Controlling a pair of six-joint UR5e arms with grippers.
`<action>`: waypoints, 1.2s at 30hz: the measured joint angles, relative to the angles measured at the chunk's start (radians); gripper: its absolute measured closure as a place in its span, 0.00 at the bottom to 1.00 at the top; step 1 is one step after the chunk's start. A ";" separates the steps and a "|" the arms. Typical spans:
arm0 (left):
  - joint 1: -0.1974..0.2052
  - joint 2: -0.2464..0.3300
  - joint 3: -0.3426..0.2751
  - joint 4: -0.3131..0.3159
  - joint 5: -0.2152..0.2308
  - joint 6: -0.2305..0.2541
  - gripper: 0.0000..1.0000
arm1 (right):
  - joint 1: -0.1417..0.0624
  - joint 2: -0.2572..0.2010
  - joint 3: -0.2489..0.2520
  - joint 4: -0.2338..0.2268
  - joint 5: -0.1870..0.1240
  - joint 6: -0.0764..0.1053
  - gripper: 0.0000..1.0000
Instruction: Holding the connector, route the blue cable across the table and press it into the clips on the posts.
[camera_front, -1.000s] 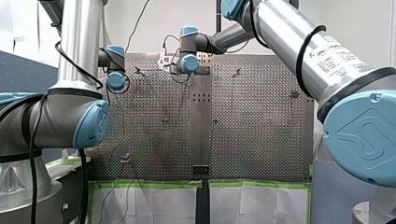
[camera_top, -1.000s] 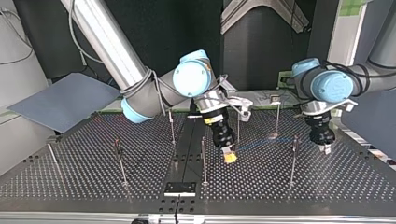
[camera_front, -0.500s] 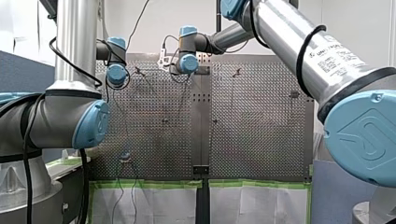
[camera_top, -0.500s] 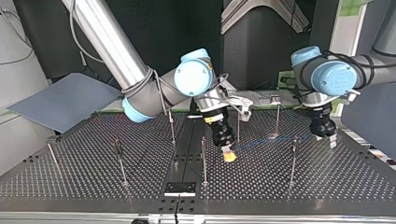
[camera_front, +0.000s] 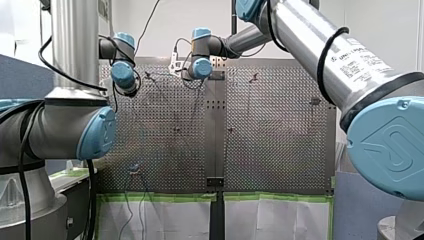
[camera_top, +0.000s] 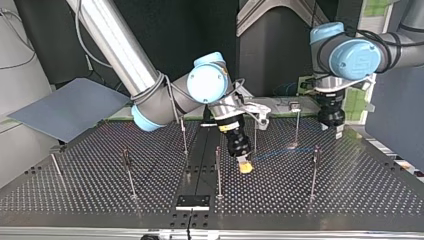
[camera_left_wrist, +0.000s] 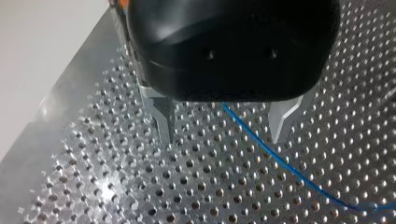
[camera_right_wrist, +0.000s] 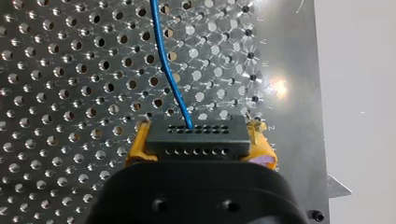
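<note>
right gripper (camera_top: 244, 166): yellow pads clenched on the connector (camera_right_wrist: 196, 138), low over the perforated table (camera_top: 350, 195), just beside the middle post (camera_top: 218, 172).
blue cable (camera_right_wrist: 164, 60): leaves the connector and runs ahead over the table.
left gripper (camera_left_wrist: 222, 122): metal fingers spread wide, above the table; the cable passes below, between them.

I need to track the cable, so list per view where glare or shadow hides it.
Right wrist view: blue cable plain against the table, one glare spot near the connector. Left wrist view: plain, bright glints on the holes. Top view: only a faint line on the dark table. Front view: cannot make it out.
</note>
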 joint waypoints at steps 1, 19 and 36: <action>-0.001 0.008 -0.003 -0.003 0.001 0.000 0.00 | 0.000 0.000 0.000 0.000 0.000 0.000 1.00; -0.044 0.162 -0.009 -0.021 0.100 0.084 0.00 | -0.002 0.002 0.000 0.009 0.015 0.000 1.00; -0.097 0.131 0.009 0.004 0.205 0.118 0.00 | -0.006 0.003 0.000 0.016 0.016 0.000 1.00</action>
